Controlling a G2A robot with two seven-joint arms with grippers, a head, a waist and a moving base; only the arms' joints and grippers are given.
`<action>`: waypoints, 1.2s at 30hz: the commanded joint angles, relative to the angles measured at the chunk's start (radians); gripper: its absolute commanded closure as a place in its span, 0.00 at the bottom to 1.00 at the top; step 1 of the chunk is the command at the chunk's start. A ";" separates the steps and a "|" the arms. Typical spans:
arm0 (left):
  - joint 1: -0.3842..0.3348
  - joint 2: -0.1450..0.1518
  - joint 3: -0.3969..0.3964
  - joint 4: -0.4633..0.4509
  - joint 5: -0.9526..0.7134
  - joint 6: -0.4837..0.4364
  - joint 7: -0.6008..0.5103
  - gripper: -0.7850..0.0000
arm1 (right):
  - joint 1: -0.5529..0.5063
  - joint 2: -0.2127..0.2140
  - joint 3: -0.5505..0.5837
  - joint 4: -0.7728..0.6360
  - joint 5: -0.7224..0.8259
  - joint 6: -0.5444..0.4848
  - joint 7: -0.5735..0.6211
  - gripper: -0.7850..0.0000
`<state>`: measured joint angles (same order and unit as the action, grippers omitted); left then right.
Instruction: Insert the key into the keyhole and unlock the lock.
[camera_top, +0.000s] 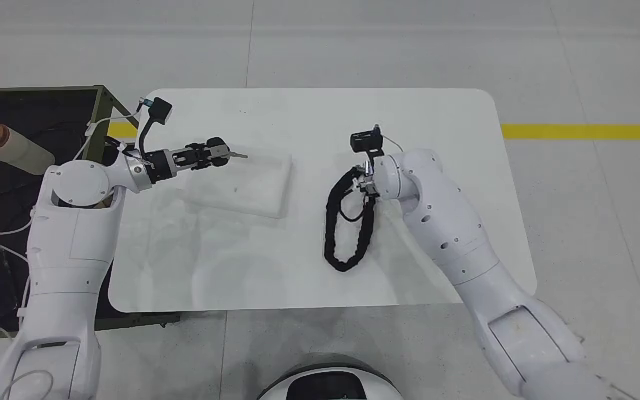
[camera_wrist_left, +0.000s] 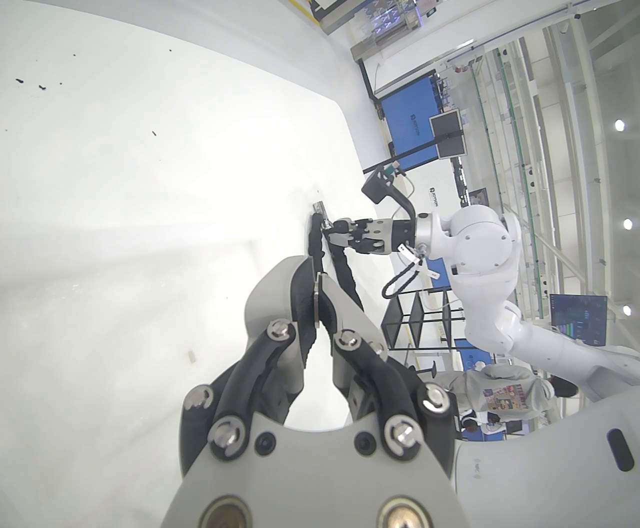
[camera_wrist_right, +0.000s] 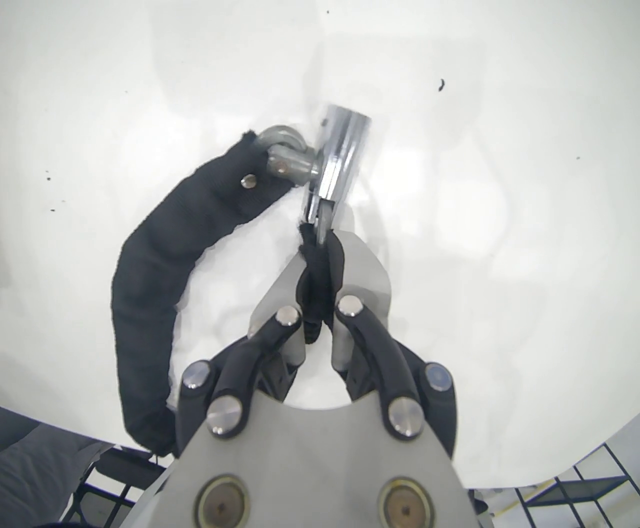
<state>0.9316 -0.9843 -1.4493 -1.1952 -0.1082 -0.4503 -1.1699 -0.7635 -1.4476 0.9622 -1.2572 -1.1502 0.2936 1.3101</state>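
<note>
Overhead, the key (camera_top: 238, 155) is seen pinched at its head by the left jaws, its blade jutting out past their tips above a white pad (camera_top: 262, 190) laid on the worktop (camera_top: 440, 120). The lock (camera_top: 349, 222), a black-sleeved chain, is gripped near one end by the right jaws, and the rest of its loop is draped on the worktop beneath them. Key and lock are set well apart.

Next, from the left wrist, the key (camera_wrist_left: 317, 299) is shown edge-on, clamped between the two pads of the left jaws. Far beyond their tips, the lock's metal cylinder (camera_wrist_left: 320, 206) is held by the right jaws, with the chain trailing from it.

Lastly, from the right wrist, the right jaws are seen pressed together on the black sleeve (camera_wrist_right: 320, 280) just behind the metal cylinder (camera_wrist_right: 342, 150), which is pointed away from their tips. A steel ring (camera_wrist_right: 286, 150) is joined to the cylinder's side, and from it the chain is curved back to one side of the jaws.
</note>
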 joint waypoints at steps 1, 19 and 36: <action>0.000 0.000 0.000 0.000 0.000 0.000 0.000 1.00 | -0.009 -0.002 0.037 -0.010 0.006 -0.013 0.002 1.00; 0.000 0.000 0.000 0.000 0.000 0.000 0.000 1.00 | -0.164 0.059 0.424 -0.302 0.483 -0.225 0.045 1.00; 0.000 0.000 0.000 0.000 0.000 0.000 0.000 1.00 | -0.470 0.058 0.473 -0.498 0.767 -0.568 -0.529 1.00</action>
<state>0.9316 -0.9843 -1.4493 -1.1952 -0.1082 -0.4503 -1.1699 -1.2197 -1.3889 1.4440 -1.7513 -0.3658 -0.2307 0.8460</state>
